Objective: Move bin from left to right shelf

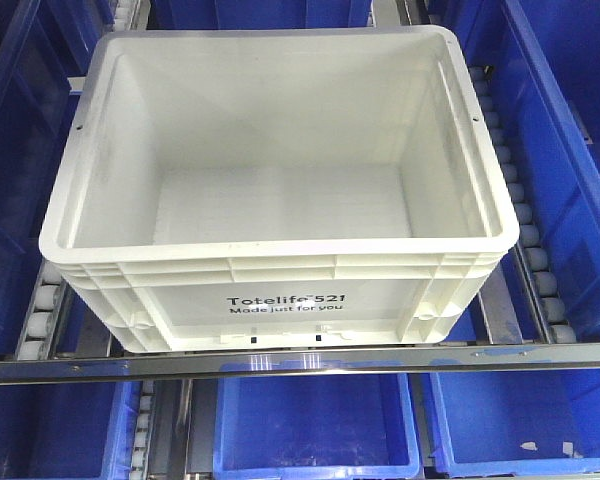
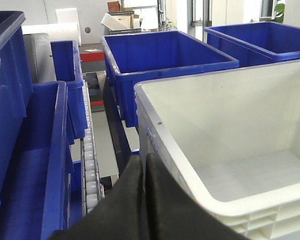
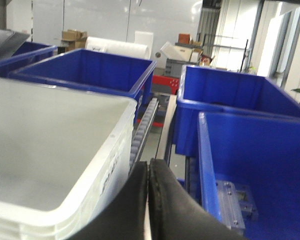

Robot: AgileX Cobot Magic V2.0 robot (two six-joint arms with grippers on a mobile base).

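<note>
The white bin (image 1: 280, 285) with black "Totelife 521" print sits empty on the roller shelf, filling the middle of the front view. No gripper shows in that view. In the left wrist view my left gripper (image 2: 145, 158) is shut, its black fingers pressed together with nothing between them, just outside the bin's left wall (image 2: 152, 137) and below its rim. In the right wrist view my right gripper (image 3: 149, 163) is also shut, close beside the bin's right wall (image 3: 115, 165), in the gap over the rollers.
Blue bins (image 1: 20, 150) (image 1: 570, 150) flank the white one, and more sit on the lower level (image 1: 315, 425). A metal rail (image 1: 300, 361) crosses the shelf front. Roller tracks (image 2: 88, 160) (image 3: 142, 127) run along both sides. Further blue bins (image 2: 165, 60) (image 3: 260, 165) stand behind and beside.
</note>
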